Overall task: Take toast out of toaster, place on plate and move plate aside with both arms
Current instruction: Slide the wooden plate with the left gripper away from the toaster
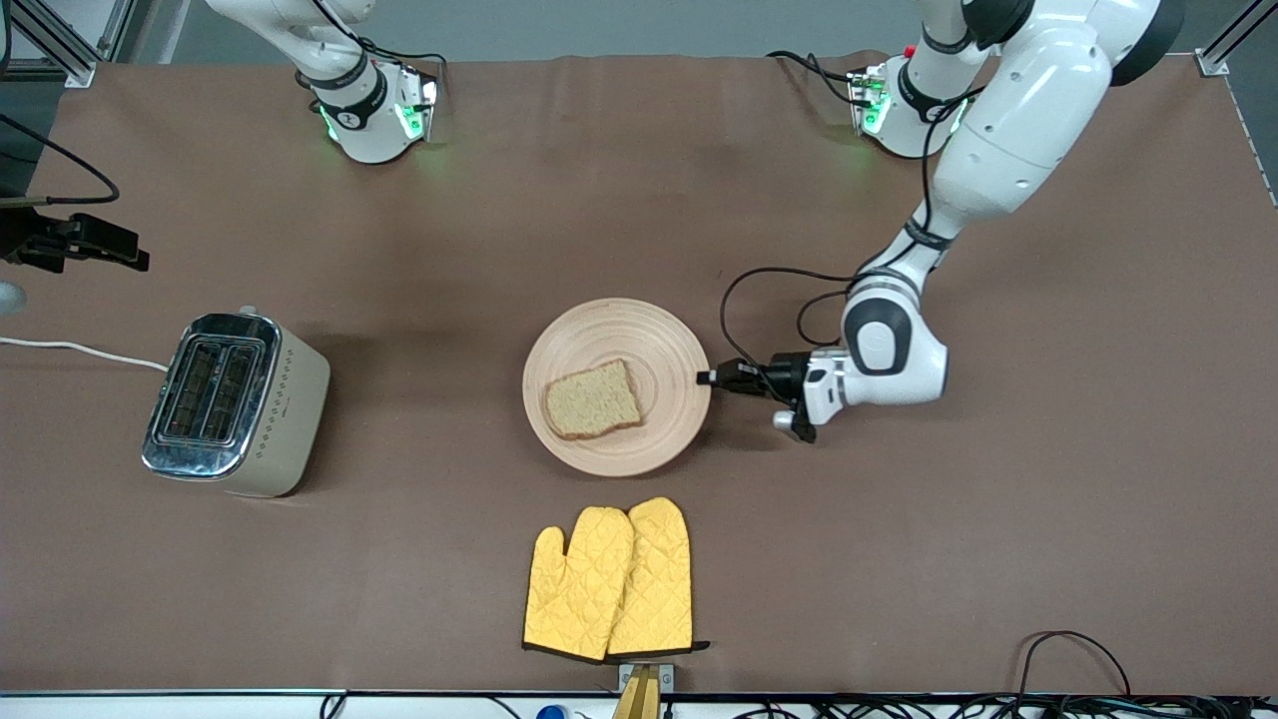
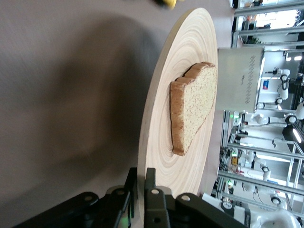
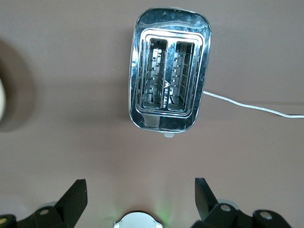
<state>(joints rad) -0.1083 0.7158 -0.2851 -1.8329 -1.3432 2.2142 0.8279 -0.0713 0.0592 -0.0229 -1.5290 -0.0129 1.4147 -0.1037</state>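
Yellow oven mitts [image 1: 611,582] idle; left gripper [image 1: 711,378] clamped on plate [image 1: 639,330] rim, right gripper [image 3: 140,194] open over toaster [image 1: 236,401]: one-sided pull risks tilting, toast [image 1: 593,399] sliding.

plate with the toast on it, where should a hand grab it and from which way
Grip the plate by its thin rim, coming in low and level from the left arm's end of the table. It lies flat and shallow, and the toast sits toward the middle, so the rim is free. The left hand is shut on that rim.
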